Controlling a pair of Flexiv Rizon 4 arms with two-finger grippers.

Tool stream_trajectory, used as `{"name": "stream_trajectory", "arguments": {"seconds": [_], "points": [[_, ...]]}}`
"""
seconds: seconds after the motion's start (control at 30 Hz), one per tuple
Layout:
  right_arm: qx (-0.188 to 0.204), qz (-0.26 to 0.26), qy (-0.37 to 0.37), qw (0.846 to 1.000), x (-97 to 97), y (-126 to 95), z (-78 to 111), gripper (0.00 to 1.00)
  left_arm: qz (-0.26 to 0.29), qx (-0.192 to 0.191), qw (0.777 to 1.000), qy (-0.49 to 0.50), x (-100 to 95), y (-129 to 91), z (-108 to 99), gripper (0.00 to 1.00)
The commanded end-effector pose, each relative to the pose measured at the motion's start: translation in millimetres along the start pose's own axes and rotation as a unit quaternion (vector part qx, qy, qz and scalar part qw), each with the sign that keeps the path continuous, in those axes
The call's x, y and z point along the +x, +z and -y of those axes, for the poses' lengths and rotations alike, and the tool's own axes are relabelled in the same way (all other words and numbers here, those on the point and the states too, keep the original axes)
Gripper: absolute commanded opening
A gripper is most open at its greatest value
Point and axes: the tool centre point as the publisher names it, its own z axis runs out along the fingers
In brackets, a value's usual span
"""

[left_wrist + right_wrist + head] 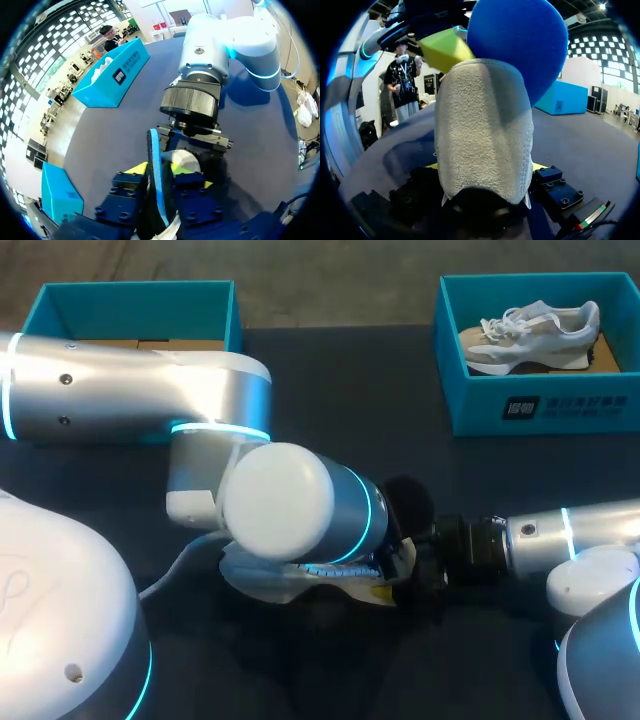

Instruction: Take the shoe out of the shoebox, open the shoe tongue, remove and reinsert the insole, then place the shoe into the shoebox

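Two teal shoeboxes (pixel 136 302) on dark table (pixel 330 400); left hand (pixel 162 169) pinching insole (pixel 154 150), right hand (pixel 485 167) clamping shoe (pixel 480 125)

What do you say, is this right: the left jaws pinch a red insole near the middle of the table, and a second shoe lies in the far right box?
Not quite. The insole is blue, not red; the left wrist view shows it. The rest stands: the left jaws pinch it near the middle of the table, and a second shoe lies in the far right box.
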Motion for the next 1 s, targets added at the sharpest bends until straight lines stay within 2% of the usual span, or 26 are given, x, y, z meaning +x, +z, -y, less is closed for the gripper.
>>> {"name": "stream_trajectory", "arguments": {"seconds": [0.03, 0.33, 0.53, 1.0], "points": [[0.003, 0.000, 0.001, 1.000, 1.3, 1, -2.2, 0.00, 0.001, 0.006, 1.000, 0.002, 1.8, -2, -8, 0.37], [0.003, 0.000, 0.001, 1.000, 1.3, 1, -2.2, 0.00, -0.006, 0.045, 0.999, 0.008, -1.0, -7, -26, 0.34], [0.003, 0.000, 0.001, 1.000, 1.3, 1, -2.2, 0.00, -0.009, 0.056, 0.998, 0.000, -3.0, -5, -34, 0.33], [0.003, 0.000, 0.001, 1.000, 1.3, 1, -2.2, 0.00, -0.012, 0.086, 0.996, 0.003, -0.6, 2, -33, 0.32]]}}
